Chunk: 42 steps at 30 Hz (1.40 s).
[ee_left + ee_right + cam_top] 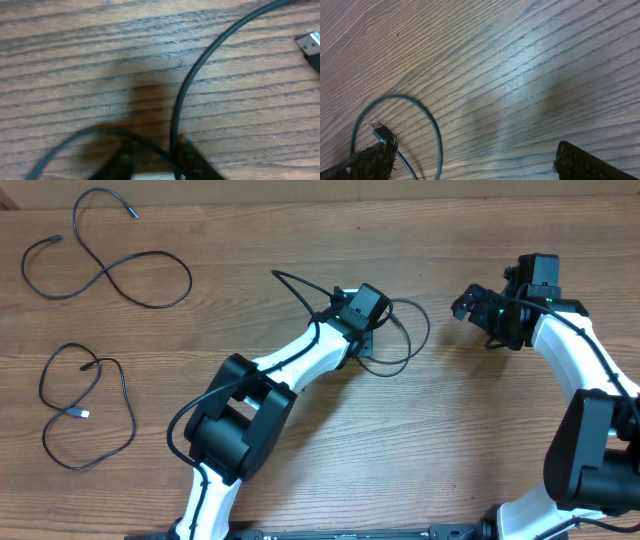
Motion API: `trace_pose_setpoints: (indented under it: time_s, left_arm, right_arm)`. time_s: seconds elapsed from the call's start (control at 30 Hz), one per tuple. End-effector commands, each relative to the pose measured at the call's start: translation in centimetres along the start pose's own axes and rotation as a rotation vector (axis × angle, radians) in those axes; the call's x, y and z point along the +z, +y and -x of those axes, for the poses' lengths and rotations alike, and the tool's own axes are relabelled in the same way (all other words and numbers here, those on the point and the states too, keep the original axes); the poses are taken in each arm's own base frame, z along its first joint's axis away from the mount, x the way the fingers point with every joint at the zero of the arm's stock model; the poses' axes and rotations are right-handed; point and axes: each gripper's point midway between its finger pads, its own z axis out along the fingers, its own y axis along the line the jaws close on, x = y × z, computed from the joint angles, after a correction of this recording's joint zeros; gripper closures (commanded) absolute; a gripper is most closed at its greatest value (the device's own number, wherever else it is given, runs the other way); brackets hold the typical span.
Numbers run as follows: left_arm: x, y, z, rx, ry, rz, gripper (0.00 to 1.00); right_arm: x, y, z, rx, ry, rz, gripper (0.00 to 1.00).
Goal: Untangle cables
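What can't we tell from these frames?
- Left wrist: left gripper blurred and cut by the bottom edge. The cable runs between its fingers; clamped or not is unclear.
- Left wrist: plug cut off by the right edge.
- Overhead: left arm covers part of that cable's loop.
- Overhead: plug types on upper-left cable and lower-left cable too small.
- Right wrist: right gripper open, fingers cut by the bottom edge.

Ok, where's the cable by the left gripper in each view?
Overhead: the cable loops at centre.
Left wrist: the cable curves from top right to bottom centre.
Right wrist: the cable loops at lower left.
Landmark: its plug end, at left wrist's right edge, inside right wrist's loop.
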Motion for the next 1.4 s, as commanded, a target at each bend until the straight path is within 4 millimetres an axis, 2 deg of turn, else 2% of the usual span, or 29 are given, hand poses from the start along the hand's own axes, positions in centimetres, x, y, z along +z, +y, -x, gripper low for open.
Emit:
trace_pose_setpoints:
  time_s: [0.0, 0.07, 0.13, 0.27, 0.43, 0.53, 0.63, 0.7, 0.77, 1.03, 1.07, 1.1, 1.17, 1.2, 1.23, 1.27, 1.3, 1.37]
  left_arm:
    - [2.0, 2.5, -0.6, -0.028, 0.052, 0.048, 0.86]
    - [2.2, 3.8, 0.1, -0.055, 0.05, 0.06, 0.96]
    - [2.5, 5.7, 1.1, -0.097, 0.045, 0.079, 0.96]
    - [3.0, 11.6, 3.0, -0.204, 0.044, 0.154, 0.96]
    - [2.8, 18.9, 3.5, -0.311, 0.072, 0.277, 0.96]
    - [1.0, 24.8, 2.6, -0.41, 0.106, 0.437, 0.96]
    - [-1.1, 28.7, 1.9, -0.488, 0.13, 0.527, 0.96]
    - [-2.4, 30.1, 1.8, -0.525, 0.14, 0.535, 0.96]
    - [-3.7, 30.8, 2.3, -0.535, 0.13, 0.528, 0.96]
    - [-8.1, 29.8, 5.5, -0.513, 0.015, 0.45, 0.94]
    - [-8.4, 29.8, 5.7, -0.515, 0.007, 0.447, 0.89]
    - [-9.5, 29.7, 6.3, -0.52, -0.021, 0.436, 0.67]
    - [-10.8, 29.6, 7.0, -0.526, -0.055, 0.424, 0.57]
    - [-11.3, 29.5, 7.2, -0.528, -0.068, 0.418, 0.49]
    - [-11.8, 29.4, 7.4, -0.529, -0.078, 0.407, 0.35]
    - [-12.7, 28.7, 7.9, -0.514, -0.092, 0.364, 0.17]
    - [-13.4, 28.3, 8.2, -0.503, -0.101, 0.337, 0.05]
    - [-14.0, 28.1, 8.4, -0.492, -0.113, 0.322, 0.0]
  right_arm:
    - [-0.6, 0.5, 1.4, -0.001, -0.036, 0.009, 0.0]
    - [-0.6, 0.5, 1.4, -0.001, -0.036, 0.009, 0.0]
    - [-0.6, 0.5, 1.4, -0.001, -0.036, 0.009, 0.0]
    - [-0.6, 0.5, 1.4, -0.001, -0.036, 0.009, 0.0]
    - [-0.6, 0.5, 1.4, -0.001, -0.036, 0.009, 0.0]
    - [-0.6, 0.5, 1.4, -0.001, -0.036, 0.009, 0.0]
    - [-0.6, 0.5, 1.4, -0.001, -0.036, 0.009, 0.0]
    - [-0.6, 0.5, 1.4, -0.001, -0.036, 0.009, 0.0]
    - [-0.6, 0.5, 1.4, -0.001, -0.036, 0.009, 0.0]
    - [-0.6, 0.5, 1.4, -0.001, -0.036, 0.009, 0.0]
    - [-0.6, 0.5, 1.4, -0.001, -0.036, 0.009, 0.0]
    - [-0.6, 0.5, 1.4, -0.001, -0.036, 0.009, 0.0]
    - [-0.6, 0.5, 1.4, -0.001, -0.036, 0.009, 0.0]
    - [-0.6, 0.5, 1.4, -0.001, -0.036, 0.009, 0.0]
    - [-0.6, 0.5, 1.4, -0.001, -0.036, 0.009, 0.0]
    - [-0.6, 0.5, 1.4, -0.002, -0.037, 0.009, 0.0]
    - [-0.8, 0.9, 1.8, -0.01, -0.057, 0.019, 0.0]
    - [-1.2, 1.9, 2.9, -0.031, -0.108, 0.046, 0.0]
